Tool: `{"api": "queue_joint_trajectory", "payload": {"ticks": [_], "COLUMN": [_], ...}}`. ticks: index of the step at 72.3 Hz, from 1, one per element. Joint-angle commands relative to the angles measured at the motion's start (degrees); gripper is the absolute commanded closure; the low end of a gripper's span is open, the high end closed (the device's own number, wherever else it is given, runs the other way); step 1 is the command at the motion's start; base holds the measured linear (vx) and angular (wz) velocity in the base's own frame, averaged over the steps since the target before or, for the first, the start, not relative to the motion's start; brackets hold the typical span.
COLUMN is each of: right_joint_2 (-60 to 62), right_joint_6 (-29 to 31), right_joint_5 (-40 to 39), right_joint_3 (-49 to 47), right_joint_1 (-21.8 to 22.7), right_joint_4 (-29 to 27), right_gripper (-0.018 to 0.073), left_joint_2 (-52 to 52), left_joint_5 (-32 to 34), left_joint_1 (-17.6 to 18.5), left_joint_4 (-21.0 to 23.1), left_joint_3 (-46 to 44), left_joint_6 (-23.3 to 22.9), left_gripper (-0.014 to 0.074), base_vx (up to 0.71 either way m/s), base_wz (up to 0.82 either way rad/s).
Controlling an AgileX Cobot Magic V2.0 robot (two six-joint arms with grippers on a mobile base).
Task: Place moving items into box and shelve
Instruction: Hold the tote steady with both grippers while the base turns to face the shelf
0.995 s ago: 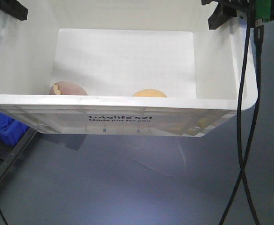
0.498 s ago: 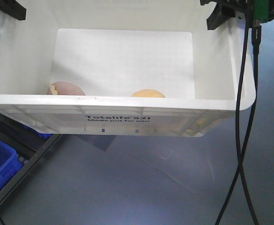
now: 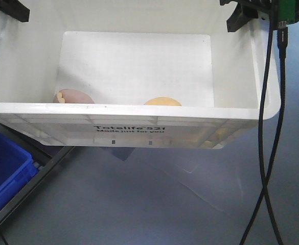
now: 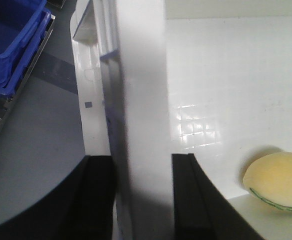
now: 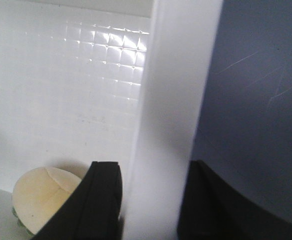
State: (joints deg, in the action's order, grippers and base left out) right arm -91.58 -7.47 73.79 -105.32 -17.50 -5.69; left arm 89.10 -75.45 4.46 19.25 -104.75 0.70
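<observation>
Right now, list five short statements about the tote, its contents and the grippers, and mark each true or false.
1. The pinkish-brown plush and the yellow-orange plush both lie inside the white tote. True.
2. The left gripper is clamped across a side wall of the tote. True.
3. The right gripper hangs open, clear of the tote. False: it is shut on the tote's other side wall.
4. The tote's print reads "Totelife 521". True.
5. The blue bin sits inside the tote. False: it is outside, below the tote's corner.

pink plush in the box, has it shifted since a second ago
No. The pinkish plush keeps its spot against the near wall of the box.
</observation>
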Motion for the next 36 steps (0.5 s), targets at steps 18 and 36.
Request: {"api": "queue_joint_trajectory", "payload": {"ticks": [18,36], "right_joint_2": [2.74,2.74], "right_joint_6": [0.80,0.80], "right_joint_5": [-0.33,-0.33], "right_joint_3": [-2.48,-2.48], "right_joint_1": [-1.87,-1.87], "right_joint_4": [-15.55,-15.55], "right_gripper": [0.0564,0.0564], "left_joint_2": [-3.24,-3.24], "left_joint_5": [3.85,3.85], "left_joint_1": [2.76,2.76], "left_joint_4": [21.47,21.47], "left_joint_3": [-2.53,-2.53], "left_joint_6": [0.82,0.82], "left_gripper": [0.0596,0.0596], "base_vx": [-0.05,-0.06], "base_wz": [0.20,0.24]}}
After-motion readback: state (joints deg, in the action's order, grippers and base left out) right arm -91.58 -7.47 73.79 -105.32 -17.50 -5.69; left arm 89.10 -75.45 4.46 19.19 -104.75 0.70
